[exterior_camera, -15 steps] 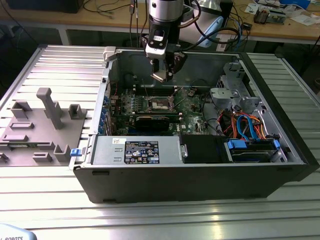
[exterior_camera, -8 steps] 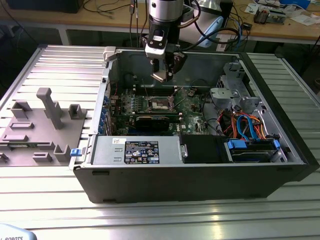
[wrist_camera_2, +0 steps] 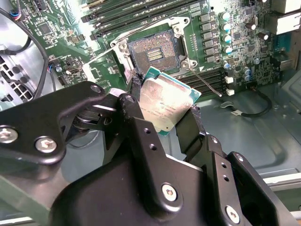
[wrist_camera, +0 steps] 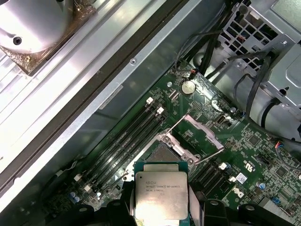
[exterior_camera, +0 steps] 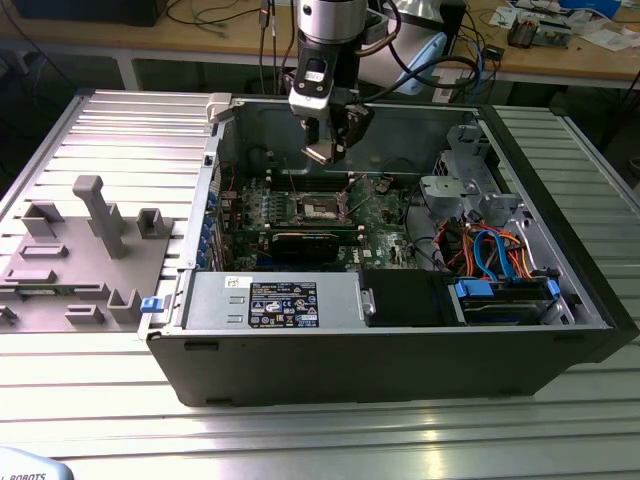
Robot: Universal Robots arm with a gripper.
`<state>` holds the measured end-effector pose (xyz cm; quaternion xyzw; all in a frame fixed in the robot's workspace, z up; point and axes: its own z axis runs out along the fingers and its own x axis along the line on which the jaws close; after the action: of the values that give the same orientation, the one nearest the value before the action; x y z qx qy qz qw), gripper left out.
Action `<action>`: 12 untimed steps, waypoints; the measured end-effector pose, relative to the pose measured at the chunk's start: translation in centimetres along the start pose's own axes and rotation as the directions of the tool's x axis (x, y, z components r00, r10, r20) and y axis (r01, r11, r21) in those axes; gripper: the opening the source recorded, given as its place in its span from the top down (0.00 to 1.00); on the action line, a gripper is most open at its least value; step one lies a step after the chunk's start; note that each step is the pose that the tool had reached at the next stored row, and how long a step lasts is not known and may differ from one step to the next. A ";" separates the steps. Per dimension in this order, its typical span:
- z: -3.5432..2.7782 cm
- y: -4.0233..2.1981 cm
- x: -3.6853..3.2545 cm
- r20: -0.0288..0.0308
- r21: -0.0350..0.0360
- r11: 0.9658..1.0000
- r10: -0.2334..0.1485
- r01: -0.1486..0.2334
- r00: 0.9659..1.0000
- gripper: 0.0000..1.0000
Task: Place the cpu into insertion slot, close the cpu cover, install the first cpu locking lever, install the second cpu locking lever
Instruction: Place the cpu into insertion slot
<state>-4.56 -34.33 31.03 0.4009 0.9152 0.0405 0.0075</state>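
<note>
Well, at the exterior view's left a grey fixture block (exterior_camera: pixel 85 250) sits on the ribbed metal table (exterior_camera: pixel 320 440), just beside the open computer case (exterior_camera: pixel 400 350). Inside the case lies the green motherboard (exterior_camera: pixel 385 225). Above its middle hangs the gripper (exterior_camera: pixel 322 150), its two black fingers (wrist_camera_2: pixel 134 94) clamped on opposite edges of the cpu (wrist_camera_2: pixel 167 101). The chip is held in the air, silver top up, apart from the board. Beneath it the insertion slot (wrist_camera_2: pixel 155 51) lies bare, its dark centre exposed inside the silvery rim. In the first wrist view the cpu (wrist_camera: pixel 161 195) overlaps the slot's near edge, and the cpu cover (wrist_camera: pixel 202 126) stands swung up off the slot on the far side. A thin wire lever (wrist_camera_2: pixel 207 84) sticks out free beside the socket. Farther toward the exterior view's right, blue cables (exterior_camera: pixel 495 250) run along the drive bay
</note>
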 end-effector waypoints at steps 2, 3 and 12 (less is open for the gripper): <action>0.00 0.00 0.00 0.000 0.000 1.000 0.005 -0.005 1.000 0.46; 0.00 0.00 0.00 0.001 0.000 1.000 0.007 -0.007 1.000 0.46; 0.00 0.00 0.00 0.002 0.000 1.000 0.026 -0.026 1.000 0.46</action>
<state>-4.55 -34.33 31.04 0.4130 0.9098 0.0403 0.0081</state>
